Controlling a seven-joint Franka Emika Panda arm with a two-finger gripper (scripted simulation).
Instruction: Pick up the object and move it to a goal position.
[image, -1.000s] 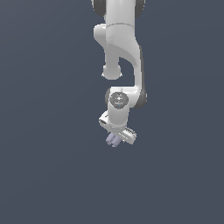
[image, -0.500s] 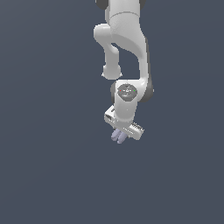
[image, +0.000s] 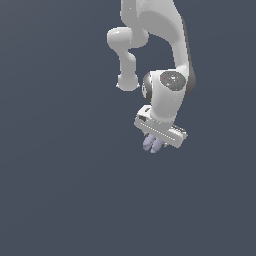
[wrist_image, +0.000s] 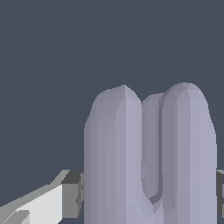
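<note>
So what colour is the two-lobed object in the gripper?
Pale lavender-grey two-lobed object, clearest in the wrist view.

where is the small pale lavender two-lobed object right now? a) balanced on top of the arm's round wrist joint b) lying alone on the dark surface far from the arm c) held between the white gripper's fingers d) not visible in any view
c: the small pale lavender two-lobed object pokes out just under the white gripper in the exterior view, and in the wrist view it sits between the dark finger pads.
</note>
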